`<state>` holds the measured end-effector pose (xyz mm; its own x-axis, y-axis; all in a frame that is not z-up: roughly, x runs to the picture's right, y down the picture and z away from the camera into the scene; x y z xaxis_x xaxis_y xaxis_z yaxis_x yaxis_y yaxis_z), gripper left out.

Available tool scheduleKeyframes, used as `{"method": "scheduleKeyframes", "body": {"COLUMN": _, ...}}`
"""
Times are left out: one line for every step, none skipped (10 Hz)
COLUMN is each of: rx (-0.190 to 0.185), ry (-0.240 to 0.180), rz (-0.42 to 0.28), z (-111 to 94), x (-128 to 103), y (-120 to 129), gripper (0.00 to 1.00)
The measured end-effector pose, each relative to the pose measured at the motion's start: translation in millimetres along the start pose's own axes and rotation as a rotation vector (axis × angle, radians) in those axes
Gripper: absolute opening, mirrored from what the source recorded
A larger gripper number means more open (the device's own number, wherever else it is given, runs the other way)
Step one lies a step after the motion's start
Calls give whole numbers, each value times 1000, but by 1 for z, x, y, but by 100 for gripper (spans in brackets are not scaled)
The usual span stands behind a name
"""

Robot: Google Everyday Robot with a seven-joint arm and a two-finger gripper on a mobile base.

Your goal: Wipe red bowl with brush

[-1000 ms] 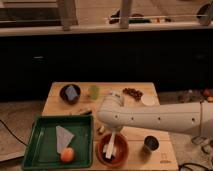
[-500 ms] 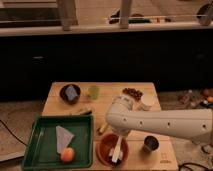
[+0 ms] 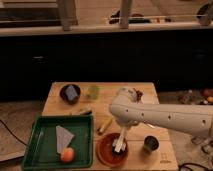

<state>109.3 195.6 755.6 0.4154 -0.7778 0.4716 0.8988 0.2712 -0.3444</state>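
The red bowl (image 3: 106, 150) sits near the front edge of the wooden table (image 3: 55, 102), right of the green tray. The pale brush (image 3: 119, 143) stands tilted inside the bowl with its lower end on the bowl's inside. My gripper (image 3: 122, 133) hangs from the white arm that comes in from the right. It is directly above the bowl and shut on the brush's upper end. The brush hides part of the bowl's far rim.
A green tray (image 3: 42, 150) at the front left holds a pale cloth (image 3: 63, 136) and an orange fruit (image 3: 67, 155). A yellowish stick (image 3: 104, 125) lies behind the bowl. A small dark metal cup (image 3: 151, 144) stands to its right. A dark bowl with a blue-grey object (image 3: 70, 92) and a green cup (image 3: 93, 91) stand at the back.
The arm has swung back and to the right. The brush has moved with it from the bowl's left part to its right part. The bowl has stayed in place.
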Motion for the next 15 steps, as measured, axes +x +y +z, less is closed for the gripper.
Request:
{"method": "scheduleKeyframes", "body": {"rx": -3, "ry": 4, "rz": -7, "z": -1, "x": 3, "y": -6, "gripper": 0}}
{"method": "scheduleKeyframes", "body": {"rx": -6, "ry": 8, "rz": -23, "z": -1, "x": 4, "y": -17, "gripper": 0}}
{"method": "scheduleKeyframes", "body": {"rx": -5, "ry": 9, "rz": -43, "z": -2, "x": 1, "y": -28, "gripper": 0}}
{"method": "scheduleKeyframes", "body": {"rx": -1, "ry": 8, "rz": -63, "z": -3, "x": -3, "y": -38, "gripper": 0}}
{"method": "scheduleKeyframes", "body": {"rx": 11, "ry": 8, "rz": -83, "z": -5, "x": -8, "y": -44, "gripper": 0}}
{"method": "scheduleKeyframes", "body": {"rx": 26, "ry": 6, "rz": -115, "z": -9, "x": -20, "y": -48, "gripper": 0}}
{"method": "scheduleKeyframes", "body": {"rx": 39, "ry": 2, "rz": -138, "z": -12, "x": -30, "y": -49, "gripper": 0}}
{"method": "scheduleKeyframes", "body": {"rx": 45, "ry": -3, "rz": -156, "z": -12, "x": -39, "y": -48, "gripper": 0}}
{"method": "scheduleKeyframes", "body": {"rx": 40, "ry": -13, "rz": -163, "z": -9, "x": -46, "y": -44, "gripper": 0}}
{"method": "scheduleKeyframes", "body": {"rx": 37, "ry": -35, "rz": -163, "z": 1, "x": -53, "y": -38, "gripper": 0}}
{"method": "scheduleKeyframes", "body": {"rx": 29, "ry": -43, "rz": -153, "z": 7, "x": -53, "y": -30, "gripper": 0}}
{"method": "scheduleKeyframes", "body": {"rx": 22, "ry": -51, "rz": -137, "z": 11, "x": -50, "y": -21, "gripper": 0}}
{"method": "scheduleKeyframes", "body": {"rx": 8, "ry": -60, "rz": -98, "z": 19, "x": -42, "y": -3, "gripper": 0}}
{"method": "scheduleKeyframes", "body": {"rx": 4, "ry": -64, "rz": -72, "z": 22, "x": -37, "y": 6, "gripper": 0}}
{"method": "scheduleKeyframes", "body": {"rx": -1, "ry": -64, "rz": -49, "z": 24, "x": -31, "y": 15, "gripper": 0}}
